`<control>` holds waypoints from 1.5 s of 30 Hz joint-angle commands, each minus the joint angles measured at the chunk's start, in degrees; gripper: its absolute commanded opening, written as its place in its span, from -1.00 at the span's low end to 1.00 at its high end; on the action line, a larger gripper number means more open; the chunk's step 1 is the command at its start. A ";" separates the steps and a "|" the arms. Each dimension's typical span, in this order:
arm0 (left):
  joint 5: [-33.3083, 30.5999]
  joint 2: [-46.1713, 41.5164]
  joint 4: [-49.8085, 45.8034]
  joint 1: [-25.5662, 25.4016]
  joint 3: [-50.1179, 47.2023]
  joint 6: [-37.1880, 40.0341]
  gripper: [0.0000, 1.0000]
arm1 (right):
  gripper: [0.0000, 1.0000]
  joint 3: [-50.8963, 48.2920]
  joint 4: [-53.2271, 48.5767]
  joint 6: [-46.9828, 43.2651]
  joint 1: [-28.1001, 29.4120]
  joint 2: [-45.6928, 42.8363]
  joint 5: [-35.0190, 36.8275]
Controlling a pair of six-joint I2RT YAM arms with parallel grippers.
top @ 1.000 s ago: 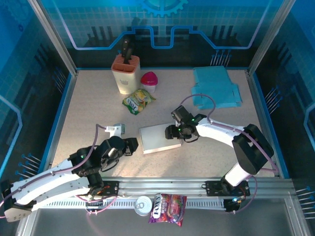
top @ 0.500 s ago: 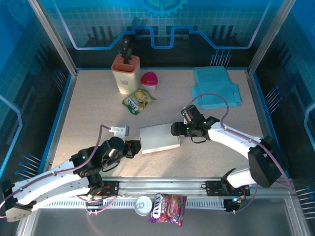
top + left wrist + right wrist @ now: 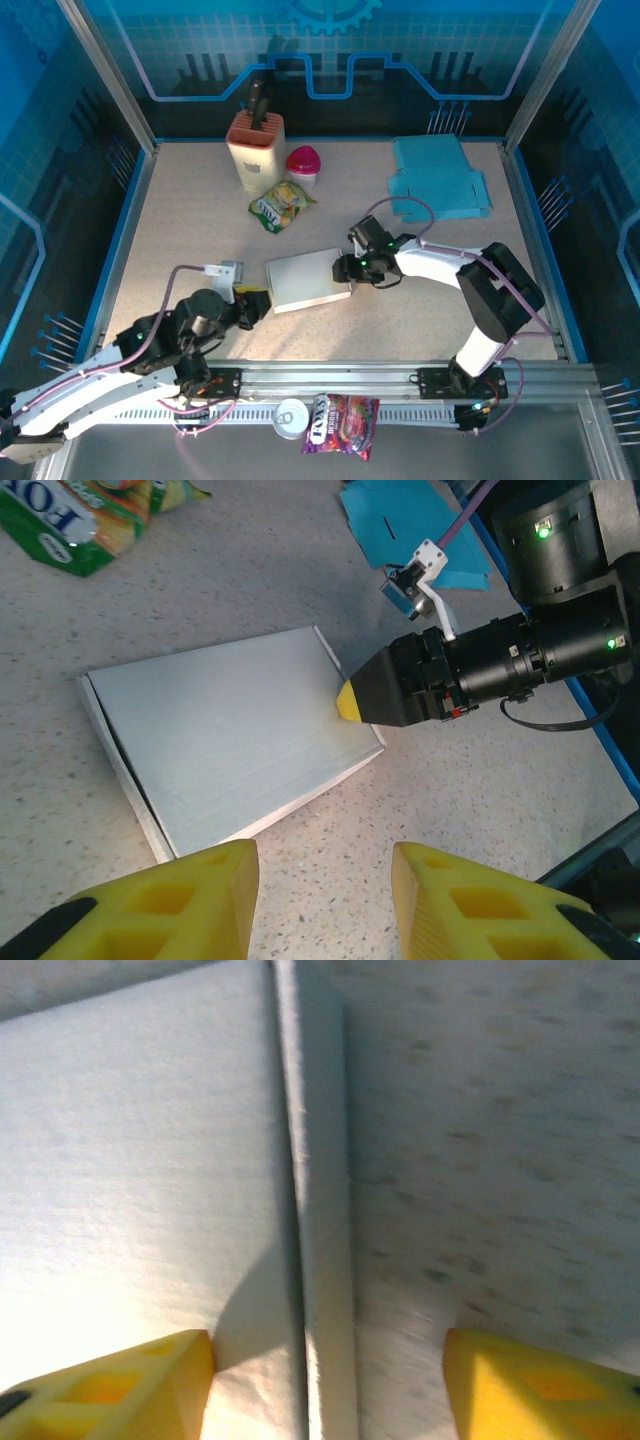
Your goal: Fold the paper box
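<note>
The paper box (image 3: 308, 280) is a flat white closed box lying on the speckled table, a little left of centre. My left gripper (image 3: 255, 303) sits just off its near-left corner. In the left wrist view the box (image 3: 230, 730) lies ahead of my left gripper (image 3: 325, 880), whose yellow fingers stand open over bare table. My right gripper (image 3: 345, 268) is at the box's right edge, and its yellow tip (image 3: 347, 702) touches that edge. In the right wrist view the right gripper (image 3: 330, 1380) is open astride the box's side wall (image 3: 320, 1210), one finger (image 3: 130, 1380) over the lid.
At the back stand a knife block (image 3: 256, 150), a pink-lidded cup (image 3: 303, 163) and a green snack bag (image 3: 281, 205). Blue paper sheets (image 3: 438, 178) lie at the back right. A can (image 3: 291, 417) and a candy bag (image 3: 341, 423) rest by the front rail.
The box has slid a little to the left with the right gripper against its right edge. The left gripper has drawn back toward the near left.
</note>
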 commanded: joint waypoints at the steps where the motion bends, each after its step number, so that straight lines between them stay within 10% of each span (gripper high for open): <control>1: -3.43 -4.24 -7.38 0.11 1.36 -2.18 -0.21 | 0.13 1.35 4.50 6.71 3.87 3.59 -1.49; 9: -4.56 -7.19 -8.99 0.15 0.93 -2.73 -0.22 | -0.09 10.46 16.87 21.94 13.73 13.15 0.90; 16: -2.94 -5.22 -5.33 0.11 0.22 -2.74 -0.23 | 0.08 17.03 10.04 17.83 13.84 10.59 6.44; 23: 3.49 6.95 7.79 0.11 -0.42 -2.59 -0.23 | 0.16 6.74 1.09 10.14 -8.48 -5.72 3.25; 30: 7.39 23.03 21.83 0.11 1.33 -4.61 -0.26 | 0.16 11.43 -1.77 4.96 -31.39 1.15 0.54; 45: 9.52 30.30 29.39 0.10 0.67 -5.48 -0.27 | 0.16 24.28 -8.71 5.87 -34.59 20.20 2.78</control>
